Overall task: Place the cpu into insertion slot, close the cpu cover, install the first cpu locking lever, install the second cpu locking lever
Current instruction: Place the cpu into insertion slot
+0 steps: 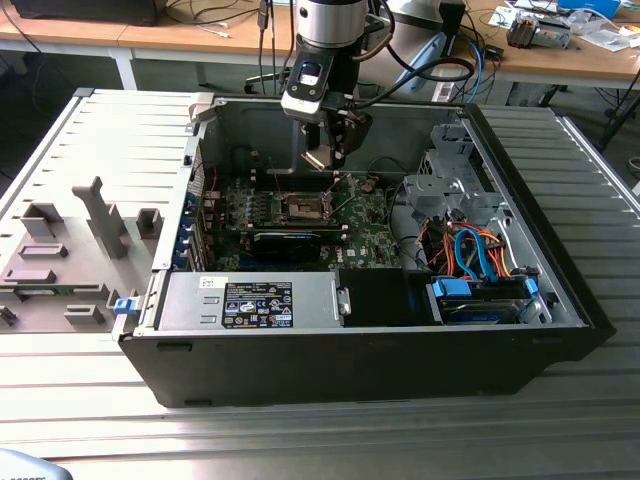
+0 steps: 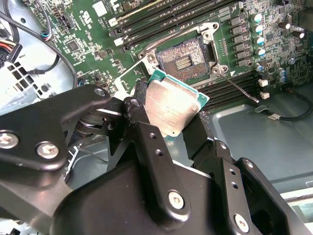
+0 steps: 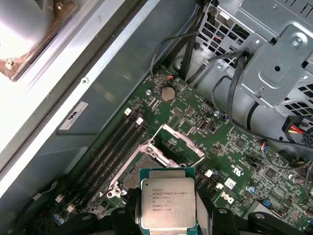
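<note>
one cpu [image 2: 173,110] pinched in the jaws, above one bare insertion slot [image 2: 185,56], first wrist view catches one cpu cover [image 3: 186,142] flipped up

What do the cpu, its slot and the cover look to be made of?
The cpu has a dull grey metal top with soft, smeared reflections, set on a thin green base, likely circuit laminate. The slot has a dark brownish centre, probably plastic with fine contacts, and its silvery rim looks like metal. The cover is a thin bright frame, seemingly sheet metal by its sheen.
</note>
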Controlling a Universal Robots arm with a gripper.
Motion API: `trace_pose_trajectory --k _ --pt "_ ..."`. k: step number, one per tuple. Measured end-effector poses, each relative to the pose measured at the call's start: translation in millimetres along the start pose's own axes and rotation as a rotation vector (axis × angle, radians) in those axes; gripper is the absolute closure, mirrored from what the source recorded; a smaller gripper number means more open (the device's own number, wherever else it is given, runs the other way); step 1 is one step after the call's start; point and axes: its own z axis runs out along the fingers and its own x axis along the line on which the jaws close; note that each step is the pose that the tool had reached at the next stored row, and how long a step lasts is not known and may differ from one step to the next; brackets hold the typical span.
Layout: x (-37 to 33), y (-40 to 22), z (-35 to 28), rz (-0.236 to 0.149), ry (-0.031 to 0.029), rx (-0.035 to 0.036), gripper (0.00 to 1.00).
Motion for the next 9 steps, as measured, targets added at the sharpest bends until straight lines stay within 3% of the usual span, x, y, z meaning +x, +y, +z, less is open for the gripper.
trace_pose_trajectory --k 9 --pt "0.0 0.0 0.1 0.006 -0.0010 0.0004 0.45"
